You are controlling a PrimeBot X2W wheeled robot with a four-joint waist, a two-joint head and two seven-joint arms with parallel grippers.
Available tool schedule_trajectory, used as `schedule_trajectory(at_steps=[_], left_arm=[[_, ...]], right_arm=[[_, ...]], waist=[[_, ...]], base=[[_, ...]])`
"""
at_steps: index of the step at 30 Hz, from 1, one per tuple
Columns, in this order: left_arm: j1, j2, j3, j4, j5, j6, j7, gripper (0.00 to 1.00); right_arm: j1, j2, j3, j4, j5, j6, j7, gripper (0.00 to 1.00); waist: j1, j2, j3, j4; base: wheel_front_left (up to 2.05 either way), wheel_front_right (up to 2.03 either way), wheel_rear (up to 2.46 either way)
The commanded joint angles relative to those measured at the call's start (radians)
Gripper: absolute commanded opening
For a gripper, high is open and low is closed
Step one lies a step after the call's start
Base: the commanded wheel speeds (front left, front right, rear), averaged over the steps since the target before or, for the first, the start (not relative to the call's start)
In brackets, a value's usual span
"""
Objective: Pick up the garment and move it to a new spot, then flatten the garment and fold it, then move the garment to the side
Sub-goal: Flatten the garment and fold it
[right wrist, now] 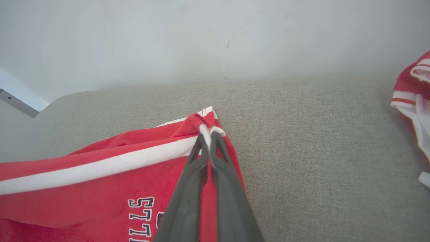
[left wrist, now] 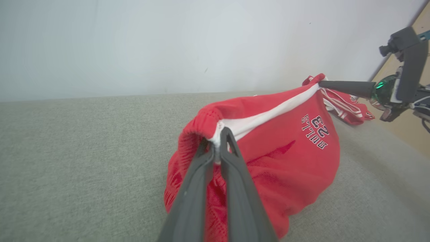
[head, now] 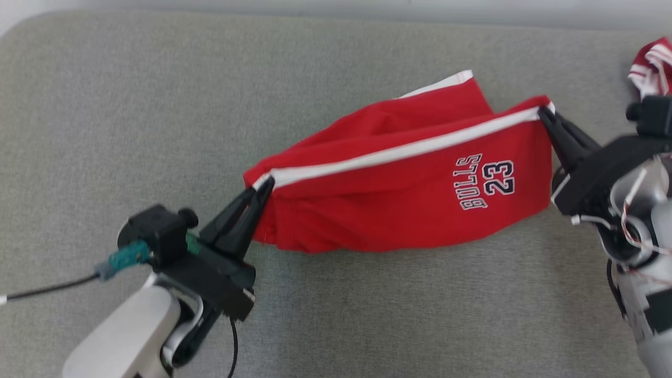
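The garment [head: 399, 205] hangs stretched out, sagging low over the grey cushion [head: 105, 105]. The left gripper [head: 262, 191] is pinched shut on one end of its white stripe [head: 399, 152], the right gripper [head: 546, 116] on the other. It looks soft, light and floppy, so the corners are best to hold.

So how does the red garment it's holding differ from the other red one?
The held garment is stretched between left gripper and right gripper; the second garment lies bunched. The held one shows lettering; the other shows striped trim. Both are red and white.
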Motion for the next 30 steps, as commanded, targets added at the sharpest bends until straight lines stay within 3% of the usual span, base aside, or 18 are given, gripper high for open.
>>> schedule_trajectory(at_steps=[1,15,26,27,28,29,30], left_arm=[[-0.045,0.004,-0.023,0.024,-0.021,0.003,-0.003,0.0],[-0.198,-0.03,-0.093,0.14,-0.108,0.003,-0.003,0.0],[-0.191,-0.049,-0.107,0.156,-0.09,0.003,-0.003,0.02],[-0.187,-0.048,-0.106,0.158,-0.085,0.003,-0.003,0.35],[-0.183,-0.049,-0.103,0.161,-0.081,0.003,-0.003,0.5],[-0.177,-0.049,-0.098,0.165,-0.072,0.003,-0.003,1.0],[-0.172,-0.05,-0.093,0.171,-0.061,0.003,-0.003,1.0]], right_arm=[[-0.056,-0.005,0.026,0.046,-0.011,-0.003,0.0,0.0],[-0.385,0.015,0.182,0.386,-0.048,-0.003,-0.085,0.0],[-0.463,0.011,0.268,0.573,-0.031,-0.003,-0.158,0.0],[-0.464,0.01,0.282,0.58,-0.03,-0.003,-0.165,0.37],[-0.462,0.011,0.292,0.587,-0.023,-0.003,-0.171,0.99],[-0.46,0.012,0.303,0.593,-0.017,-0.003,-0.176,1.0],[-0.458,0.012,0.312,0.597,-0.011,-0.003,-0.184,1.0]], waist=[[-0.0002,-0.0002,0.048,0.031],[-0.0002,-0.0002,0.122,0.079],[-0.0002,-0.0002,0.11,0.08],[-0.0002,-0.0002,0.105,0.077],[-0.0002,-0.0002,0.1,0.076],[-0.0002,-0.0002,0.094,0.073],[-0.0002,-0.0002,0.087,0.071]], base=[[0.0,0.0,0.0],[0.0,0.0,0.0],[0.0,0.0,0.0],[0.0,0.0,0.0],[0.0,0.0,0.0],[0.0,0.0,0.0],[0.0,0.0,0.0]])
